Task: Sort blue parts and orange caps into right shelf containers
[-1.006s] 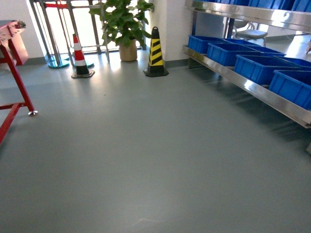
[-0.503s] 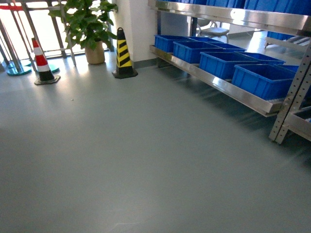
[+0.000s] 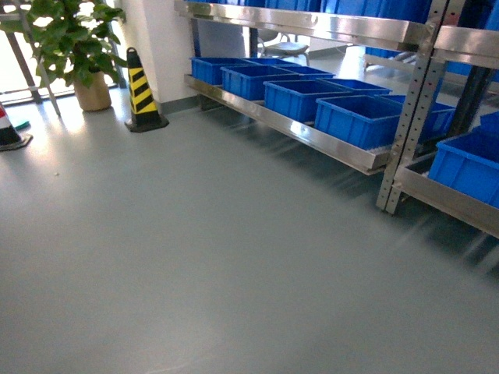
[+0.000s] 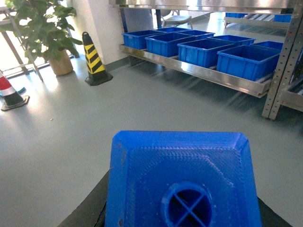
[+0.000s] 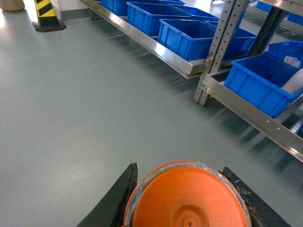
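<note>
Head view is showing a scene that has swung since the earlier frames: the red-framed table and the metal railing are no longer showing, the yellow-and-black striped cone (image 3: 143, 93) is now sitting at 10 o'clock, and the stainless-steel shelf (image 3: 312, 136) with its row of bright blue plastic crates (image 3: 355, 117) is stretching from 12 toward 3 o'clock, with a perforated upright post (image 3: 409, 117) showing. A leafy potted plant (image 3: 74, 47) is standing at 11 o'clock beside the cone.

Left wrist view is showing the left gripper (image 4: 182, 208) closed around a bright blue boxy plastic part (image 4: 182, 177), its dark fingers (image 4: 87, 210) pressing both sides; a round hole with a cross inside is facing the camera. Right wrist view is showing the right gripper (image 5: 187, 198) clamped on a round orange cap (image 5: 187, 196), black fingers (image 5: 116, 198) hugging its rim. No lettering is readable anywhere.
</note>
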Available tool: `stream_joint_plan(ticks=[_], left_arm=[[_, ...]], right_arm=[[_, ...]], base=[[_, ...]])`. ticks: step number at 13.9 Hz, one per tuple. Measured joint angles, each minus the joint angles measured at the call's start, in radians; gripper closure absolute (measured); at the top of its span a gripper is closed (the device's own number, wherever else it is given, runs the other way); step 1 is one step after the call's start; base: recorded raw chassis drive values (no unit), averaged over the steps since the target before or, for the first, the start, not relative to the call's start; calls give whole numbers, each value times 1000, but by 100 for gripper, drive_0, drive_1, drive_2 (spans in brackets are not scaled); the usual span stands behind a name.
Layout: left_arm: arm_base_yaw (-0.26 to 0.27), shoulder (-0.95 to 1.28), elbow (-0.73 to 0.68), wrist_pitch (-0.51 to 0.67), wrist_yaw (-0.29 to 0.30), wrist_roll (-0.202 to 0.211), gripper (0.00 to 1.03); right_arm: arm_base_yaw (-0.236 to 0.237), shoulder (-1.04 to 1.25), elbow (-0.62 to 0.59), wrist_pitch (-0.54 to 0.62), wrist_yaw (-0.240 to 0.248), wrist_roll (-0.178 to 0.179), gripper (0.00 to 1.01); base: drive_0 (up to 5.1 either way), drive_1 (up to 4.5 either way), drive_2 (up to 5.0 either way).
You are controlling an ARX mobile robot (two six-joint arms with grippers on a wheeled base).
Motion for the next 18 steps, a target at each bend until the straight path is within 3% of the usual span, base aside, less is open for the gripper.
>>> stream_joint_plan(ticks=[18], left_arm=[[0, 0, 0, 0, 0, 0, 59]], right_arm=[[0, 0, 0, 0, 0, 0, 58]], base=[[-167, -167, -167]])
